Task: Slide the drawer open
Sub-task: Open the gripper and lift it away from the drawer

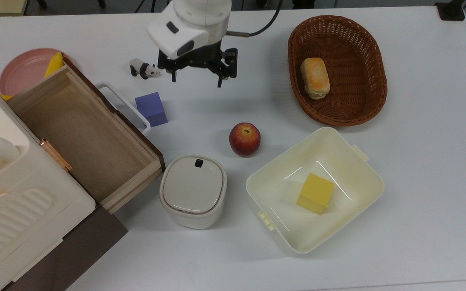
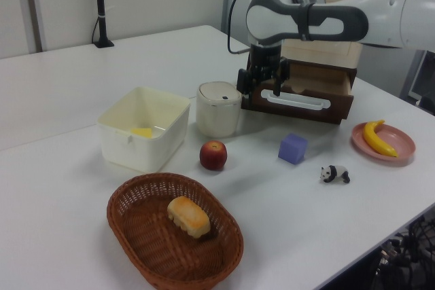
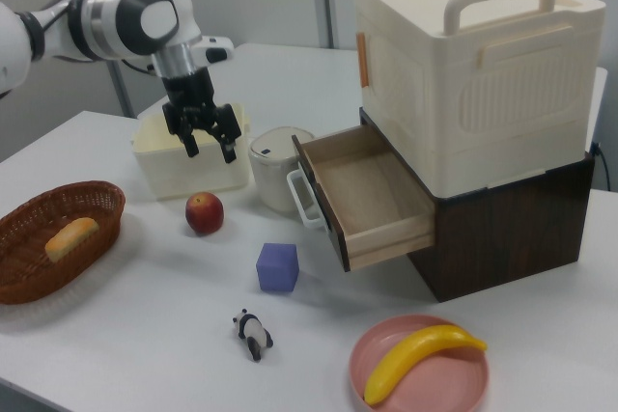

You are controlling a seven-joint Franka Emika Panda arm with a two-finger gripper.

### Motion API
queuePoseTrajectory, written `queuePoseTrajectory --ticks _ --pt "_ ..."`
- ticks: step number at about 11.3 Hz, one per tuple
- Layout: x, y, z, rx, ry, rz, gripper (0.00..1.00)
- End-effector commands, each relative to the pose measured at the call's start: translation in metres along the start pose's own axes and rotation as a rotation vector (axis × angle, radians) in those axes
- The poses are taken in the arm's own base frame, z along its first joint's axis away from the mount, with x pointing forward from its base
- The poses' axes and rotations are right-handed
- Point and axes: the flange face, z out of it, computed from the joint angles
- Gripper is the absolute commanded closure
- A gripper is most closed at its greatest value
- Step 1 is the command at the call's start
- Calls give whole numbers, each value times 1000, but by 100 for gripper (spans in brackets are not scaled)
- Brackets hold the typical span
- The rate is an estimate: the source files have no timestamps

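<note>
The drawer (image 1: 75, 125) stands pulled far out of the dark cabinet, its plywood inside bare; the dark front panel carries a white loop handle (image 1: 123, 106). The left view shows the drawer front (image 2: 314, 114) and the right view the drawer's open inside (image 3: 377, 190). My gripper (image 1: 196, 79) hangs open and empty above the table, to the top view's right of the handle and apart from it. In the left view the gripper (image 2: 259, 86) hovers before the drawer's left end. The right view has the gripper (image 3: 210, 148) above the apple.
A purple cube (image 1: 152, 109) and a toy panda (image 1: 144, 69) lie near the handle. An apple (image 1: 244, 139), a lidded pot (image 1: 193, 190), a cream tub (image 1: 362, 178) with a yellow block, a wicker basket (image 1: 374, 89) with bread and a pink plate (image 1: 22, 68) with a banana surround them.
</note>
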Motion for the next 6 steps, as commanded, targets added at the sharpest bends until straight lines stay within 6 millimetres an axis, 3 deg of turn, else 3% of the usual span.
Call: queuePoseTrajectory --ticks 1,3,6 --pt "-27 0 -48 18 2 46 0" --pt "-56 19 -82 59 -28 73 0" --pt "-60 77 -96 157 4 78 0"
